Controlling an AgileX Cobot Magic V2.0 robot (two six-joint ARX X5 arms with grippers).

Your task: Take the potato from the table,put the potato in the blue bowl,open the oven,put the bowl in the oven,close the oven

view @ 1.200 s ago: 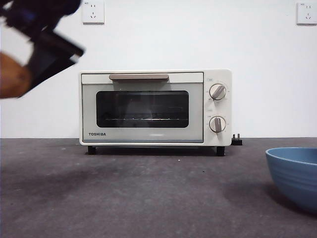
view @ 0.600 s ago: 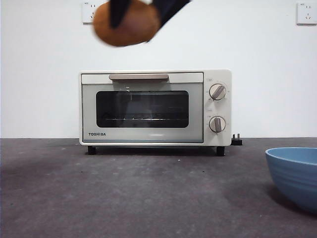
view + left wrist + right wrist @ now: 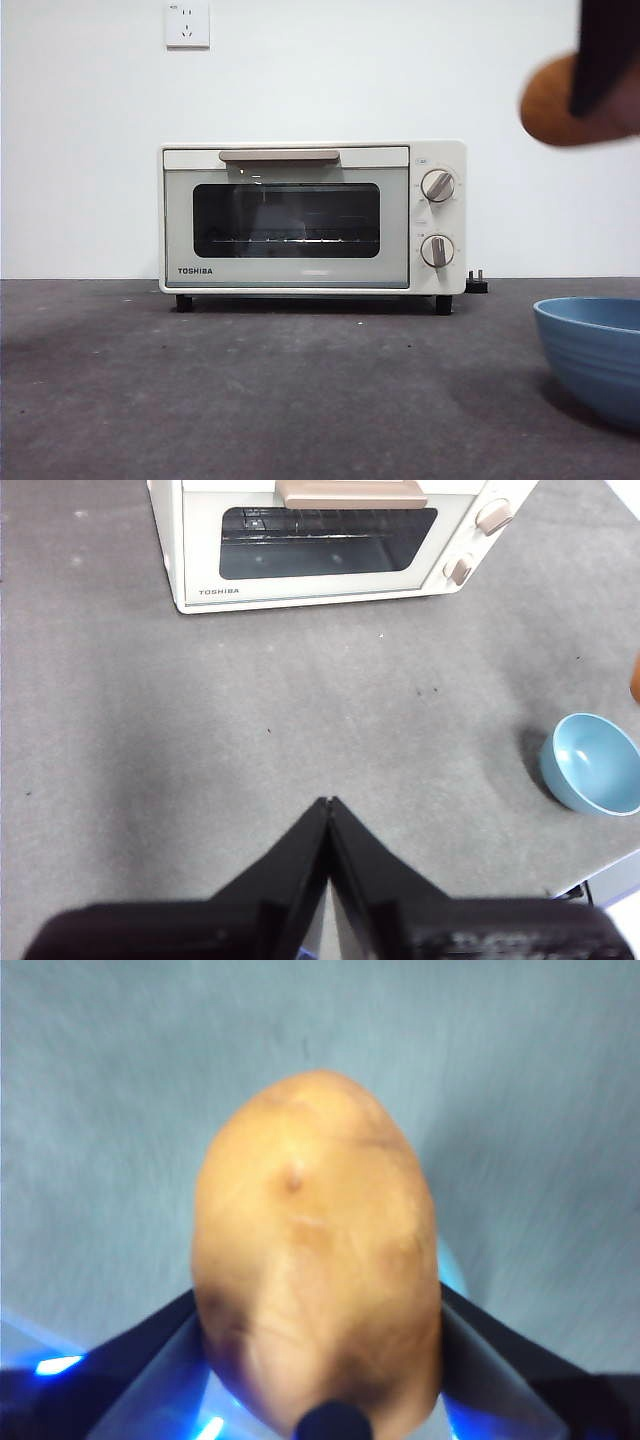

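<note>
Orange-brown smooth potato (image 3: 315, 1250) is clamped in the right end effector (image 3: 600, 85) above the ridged blue bowl (image 3: 592, 355); drop-in and all steps with the cream-white oven (image 3: 312, 215) remain.

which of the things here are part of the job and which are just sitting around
Part of the job:
potato, held in the right end effector
blue bowl, empty on the table
oven, door shut

Just there:
wall socket
black plug beside the oven
left end effector, shut and waiting above the table
</note>
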